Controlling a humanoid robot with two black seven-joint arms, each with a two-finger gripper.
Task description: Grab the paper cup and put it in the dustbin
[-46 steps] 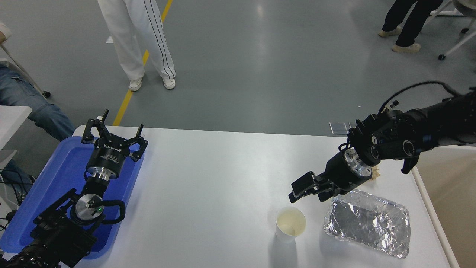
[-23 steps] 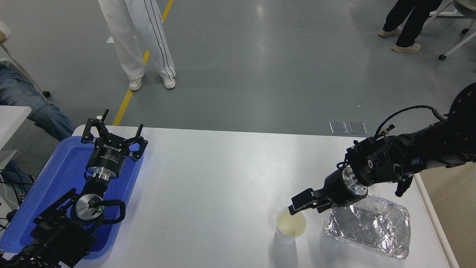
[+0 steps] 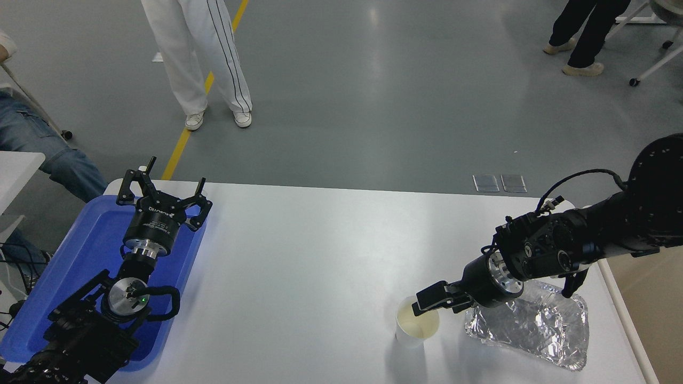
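The paper cup [image 3: 413, 329] stands upright on the white table [image 3: 299, 256] at the front right, white with a cream inside. My right gripper [image 3: 431, 302] reaches in from the right and sits low at the cup's far right rim, one finger [image 3: 424, 303] over the opening; the jaws look open and hold nothing. Part of the beige dustbin [image 3: 659, 320] shows past the table's right edge. My left gripper [image 3: 161, 184] is parked open over the blue tray at the left.
A crinkled silver foil tray [image 3: 539, 330] lies just right of the cup, partly under my right wrist. The flat blue tray [image 3: 80, 250] takes up the table's left end. People stand on the floor beyond the far side.
My right gripper has come down and toward me, from above the table behind the cup to the cup's rim. The cup and the left arm have not moved.
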